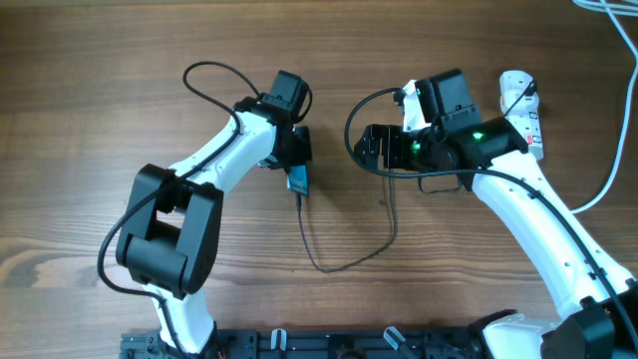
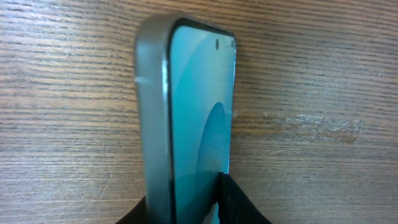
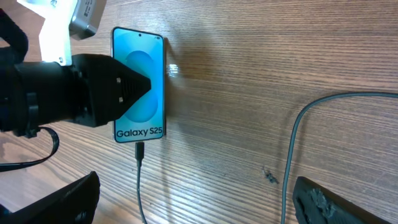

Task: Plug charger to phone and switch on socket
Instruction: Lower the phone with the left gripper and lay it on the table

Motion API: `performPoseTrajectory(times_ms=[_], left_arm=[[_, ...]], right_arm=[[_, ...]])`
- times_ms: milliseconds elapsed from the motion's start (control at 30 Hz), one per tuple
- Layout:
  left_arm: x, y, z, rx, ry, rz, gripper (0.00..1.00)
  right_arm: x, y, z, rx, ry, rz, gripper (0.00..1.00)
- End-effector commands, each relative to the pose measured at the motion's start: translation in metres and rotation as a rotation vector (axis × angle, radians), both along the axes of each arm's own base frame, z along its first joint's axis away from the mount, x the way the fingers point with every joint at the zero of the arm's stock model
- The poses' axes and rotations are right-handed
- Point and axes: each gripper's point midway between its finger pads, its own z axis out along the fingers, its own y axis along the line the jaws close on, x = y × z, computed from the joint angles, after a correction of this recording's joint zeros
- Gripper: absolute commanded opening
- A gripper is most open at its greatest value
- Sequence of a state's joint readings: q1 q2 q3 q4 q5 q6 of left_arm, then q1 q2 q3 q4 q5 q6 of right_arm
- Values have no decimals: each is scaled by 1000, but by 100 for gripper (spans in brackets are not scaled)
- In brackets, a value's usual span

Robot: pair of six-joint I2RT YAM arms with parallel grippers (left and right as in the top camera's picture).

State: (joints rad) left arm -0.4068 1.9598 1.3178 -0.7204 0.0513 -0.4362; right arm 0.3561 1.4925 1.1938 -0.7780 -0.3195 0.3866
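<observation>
One wooden table lies under everything, its grain showing in all three views. Two arms of mine reach over it. My left arm comes up from the near edge and bends toward the middle, and my right arm rises from the near right corner.

My right gripper hangs just right of the middle, spread wide and holding nothing. In its own camera the two fingers sit at the bottom corners with wood and cable between them. My left gripper is clamped on the phone, with one black finger pressed across the teal screen.

The socket lies at the far right, beyond my right wrist and well apart from the phone. A white cord curves along the table's right edge near it. From above I cannot make out how its switch stands.

The phone sits near the middle of the table, its screen and "Galaxy S25" band facing my right wrist camera. I cannot tell whether it touches the wood.

The charger trails from the phone's bottom edge toward me and loops back up to the right. Its tip meets the middle of that edge and looks seated in the port.
</observation>
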Motion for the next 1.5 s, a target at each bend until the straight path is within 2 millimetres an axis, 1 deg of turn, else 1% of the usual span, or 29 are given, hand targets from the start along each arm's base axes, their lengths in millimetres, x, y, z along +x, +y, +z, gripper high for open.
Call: performPoseTrajectory(times_ms=[0,33,67,133,233,267,333,467,533,600,667,700,733,767,967,1033,1100,1133,1167,1200,1233,1267,1300,1333,1467], left_arm=[[-13,5,-14,14,46,15,24],[-16,-1,-15,-20,66,8,24],[-18,-3,-15,-29,71,5,24],[-18,-1,-15,-34,77,11,24],[-22,6,-22,-90,121,39,27],[-23,7,-25,-132,133,52,27],[-26,4,-27,-239,157,48,27],[-33,13,-38,-303,181,83,27],[-31,12,-38,-309,170,83,29],[-32,5,-35,-350,182,73,31],[-34,6,-35,-347,188,74,31],[-34,6,-35,-347,188,75,34],[-33,7,-35,-343,186,75,44],[-33,8,-36,-334,184,77,49],[-34,9,-36,-328,185,79,50],[-34,9,-36,-328,185,79,56],[-34,9,-36,-328,185,79,56],[-34,9,-36,-329,185,79,46],[-34,9,-36,-328,186,79,43],[-34,9,-36,-328,186,79,48],[-34,9,-36,-328,186,79,58],[-34,9,-36,-328,186,79,48],[-34,9,-36,-328,186,79,52],[-34,9,-36,-329,185,79,63],[-34,9,-36,-329,185,79,61]], right_arm=[[4,-2,1,-15,-20,7,100],[4,-2,1,-15,-20,7,100],[4,-2,1,-15,-20,7,100],[4,-2,1,-15,-20,7,99],[4,-2,1,-15,-20,7,100],[4,-2,1,-15,-20,7,100],[4,-2,1,-15,-20,7,100],[4,-2,1,-15,-20,7,100],[4,-2,1,-15,-20,7,100],[4,-2,1,-15,-20,7,100],[4,-2,1,-15,-20,7,100],[4,-2,1,-15,-20,7,100],[4,-2,1,-15,-20,7,100],[4,-2,1,-15,-20,7,100],[4,-2,1,-15,-20,7,100],[4,-2,1,-15,-20,7,100],[4,-2,1,-15,-20,7,100],[4,-2,1,-15,-20,7,100],[4,-2,1,-15,-20,7,100],[4,-2,1,-15,-20,7,100],[4,-2,1,-15,-20,7,100],[4,-2,1,-15,-20,7,100],[4,-2,1,-15,-20,7,100],[4,-2,1,-15,-20,7,100],[4,-2,1,-15,-20,7,100]])
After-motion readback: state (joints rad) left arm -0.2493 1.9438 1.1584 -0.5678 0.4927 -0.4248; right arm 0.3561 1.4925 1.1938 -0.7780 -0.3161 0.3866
